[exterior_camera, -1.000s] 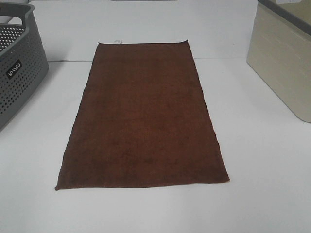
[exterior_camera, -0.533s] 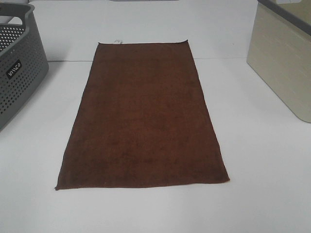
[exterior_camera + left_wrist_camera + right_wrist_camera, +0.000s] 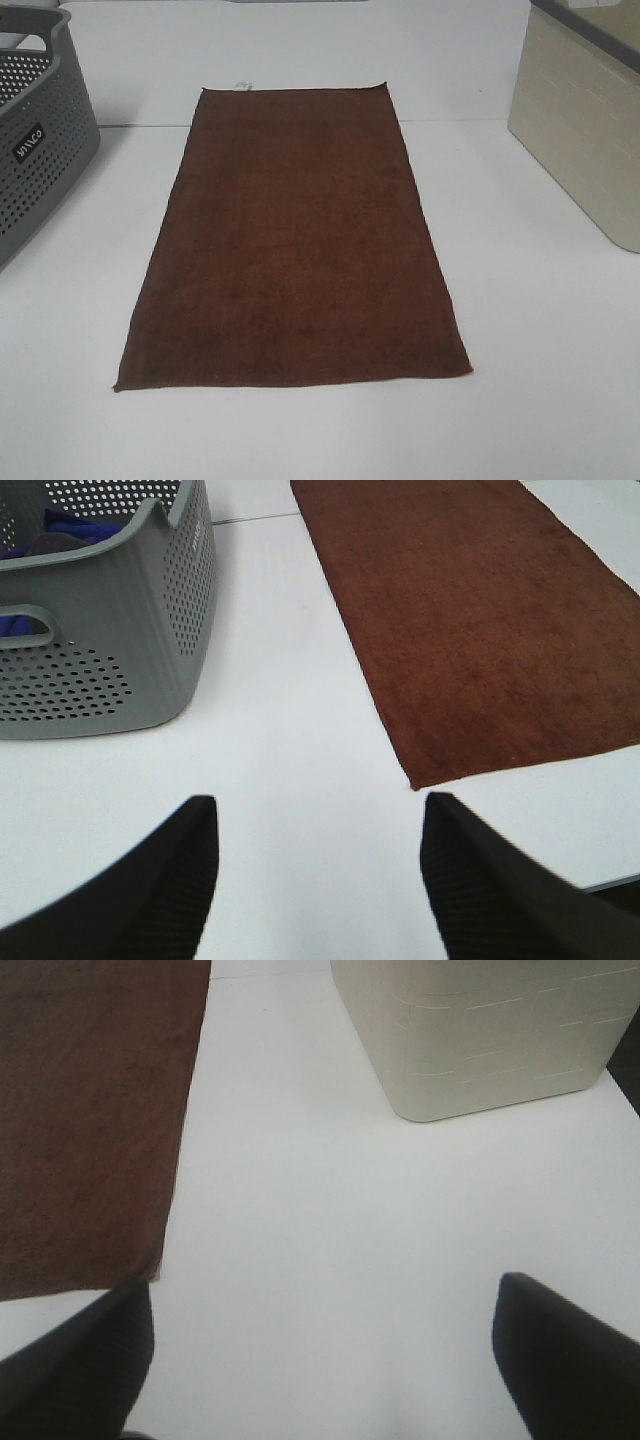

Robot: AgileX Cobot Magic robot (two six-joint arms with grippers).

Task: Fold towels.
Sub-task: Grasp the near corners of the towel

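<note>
Now lying flat and unfolded on the white table: dark brown towel, small white tag at its far short edge; flanked by a grey perforated basket on the left and a beige bin on the right, both apart from it; left gripper, jaws partly spread, nothing between them, over bare table just beside the near left corner; right gripper, jaws spread wide, likewise holding nothing, beside the near right corner.

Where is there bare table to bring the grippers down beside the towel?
Bare table lies between the towel and the beige bin, between towel and grey basket, and in front of the towel's near edge. It is tightest at the far end, beside basket and bin.
</note>
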